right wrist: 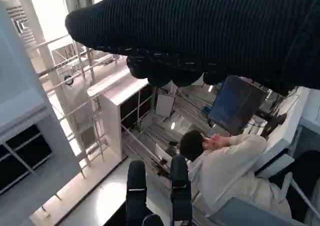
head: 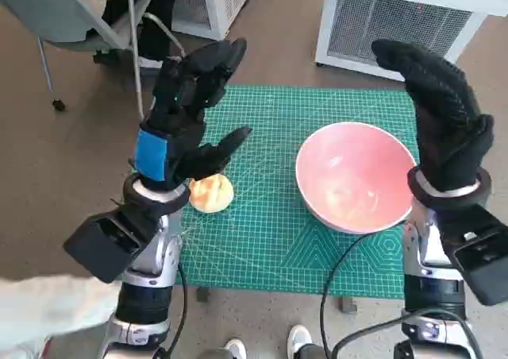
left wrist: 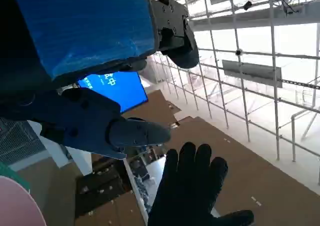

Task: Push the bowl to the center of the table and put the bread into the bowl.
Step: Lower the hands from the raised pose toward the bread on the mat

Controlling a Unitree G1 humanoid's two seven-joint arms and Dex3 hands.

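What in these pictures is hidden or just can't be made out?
- Bread: in the head view, its upper left part is hidden behind the left hand.
- Bowl: its right rim is hidden behind the right hand; the left wrist view cuts it off at the edge, leaving a pink sliver.
- Table: both wrist views point away from it.
- Person: face turned away in the right wrist view.

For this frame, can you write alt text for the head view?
A pink bowl sits empty on a green mat, with the bread to its left. The left hand and right hand are raised, holding nothing.
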